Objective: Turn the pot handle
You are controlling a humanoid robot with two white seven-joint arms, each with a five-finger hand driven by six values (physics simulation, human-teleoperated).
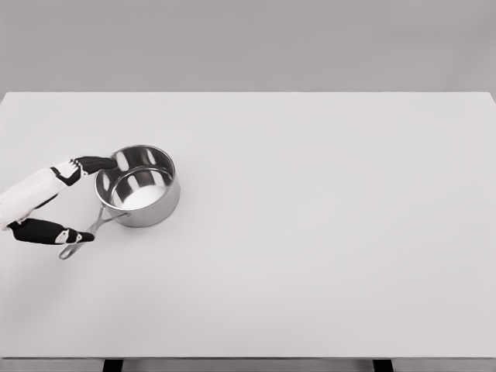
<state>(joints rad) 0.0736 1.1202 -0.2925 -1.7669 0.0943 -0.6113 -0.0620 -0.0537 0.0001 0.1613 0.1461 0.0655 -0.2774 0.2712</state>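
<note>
A small steel pot (139,186) stands upright on the white table (310,232), left of the middle. Its thin metal handle (91,230) points toward the lower left. My left hand (66,198) comes in from the left edge. One dark fingertip (99,163) rests against the pot's far-left rim, and the thumb tip (77,235) lies on the handle near its end. The fingers are spread around the pot's left side without closing on anything. The right arm does not show.
The table's front edge (248,358) runs along the bottom of the view and its back edge lies at the top, against a grey wall.
</note>
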